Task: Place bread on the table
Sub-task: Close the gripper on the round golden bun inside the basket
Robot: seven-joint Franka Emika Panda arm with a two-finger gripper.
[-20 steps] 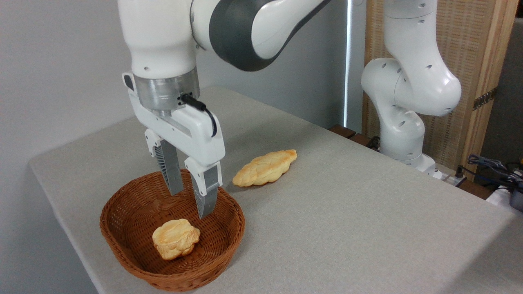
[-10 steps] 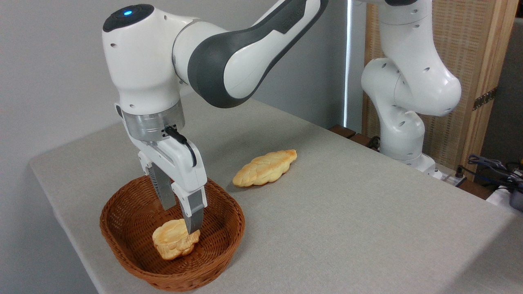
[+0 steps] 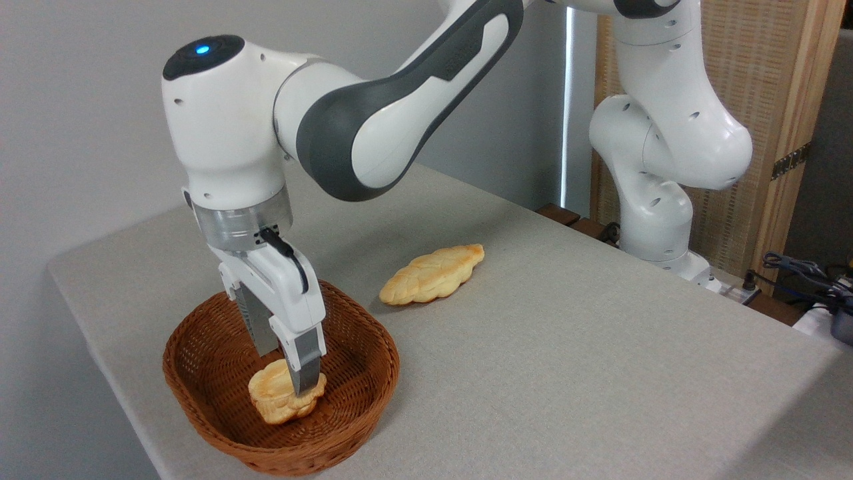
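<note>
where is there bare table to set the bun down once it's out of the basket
The widest bare stretch of table lies right of the basket and in front of the loaf, reaching the near edge. A second runs behind the basket, left of the loaf. The basket is crowded: the bun and the pincer fill it.

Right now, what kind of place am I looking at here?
Probably a robotics lab or test room, not a kitchen. A Franka Panda arm works at a grey cloth-covered table holding only a wicker basket and bread props, with loose cables at the right edge.
</note>
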